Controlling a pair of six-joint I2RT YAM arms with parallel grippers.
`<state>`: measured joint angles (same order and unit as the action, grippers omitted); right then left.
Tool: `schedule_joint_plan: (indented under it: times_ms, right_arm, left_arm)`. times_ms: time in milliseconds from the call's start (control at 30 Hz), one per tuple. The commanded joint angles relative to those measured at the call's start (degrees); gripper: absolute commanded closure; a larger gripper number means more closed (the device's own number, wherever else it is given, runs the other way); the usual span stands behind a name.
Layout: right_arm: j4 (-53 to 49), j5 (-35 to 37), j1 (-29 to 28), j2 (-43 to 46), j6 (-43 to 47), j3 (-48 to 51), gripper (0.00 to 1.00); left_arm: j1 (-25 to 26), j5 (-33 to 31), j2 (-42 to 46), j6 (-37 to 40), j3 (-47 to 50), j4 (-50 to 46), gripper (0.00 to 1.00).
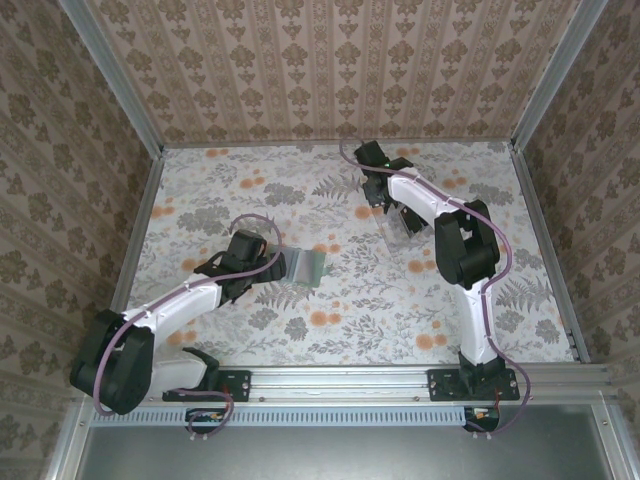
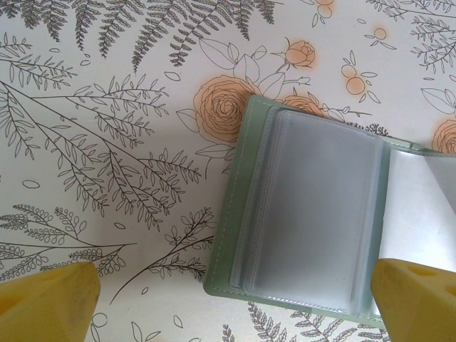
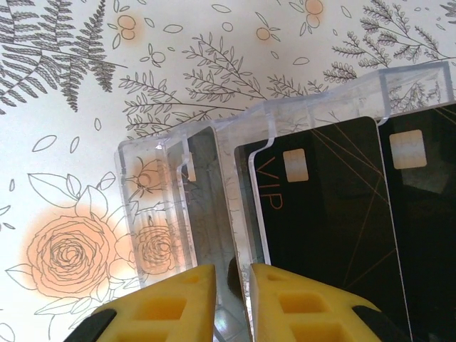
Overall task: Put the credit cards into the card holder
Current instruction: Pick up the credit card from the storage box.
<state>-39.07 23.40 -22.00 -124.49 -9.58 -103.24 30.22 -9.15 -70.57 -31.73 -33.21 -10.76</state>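
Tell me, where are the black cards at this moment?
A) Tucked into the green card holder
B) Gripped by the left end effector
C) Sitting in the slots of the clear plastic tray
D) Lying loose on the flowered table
C: the right wrist view shows the black cards slotted in the clear tray, while the card holder lies open with see-through sleeves.

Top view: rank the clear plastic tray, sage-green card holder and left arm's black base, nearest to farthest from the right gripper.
1. The clear plastic tray, at the right gripper.
2. The sage-green card holder, mid-table, leftward.
3. The left arm's black base, near-left edge.
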Motion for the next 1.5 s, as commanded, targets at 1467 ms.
schedule_joint_plan:
  times_ms: [1467]
  right_arm:
    - [12.7,-21.4,-6.4,23.4,-16.7,16.7,1.0]
  left_arm:
    - [-0.5,-3.1,1.1,0.3,-2.4,-2.1,0.0]
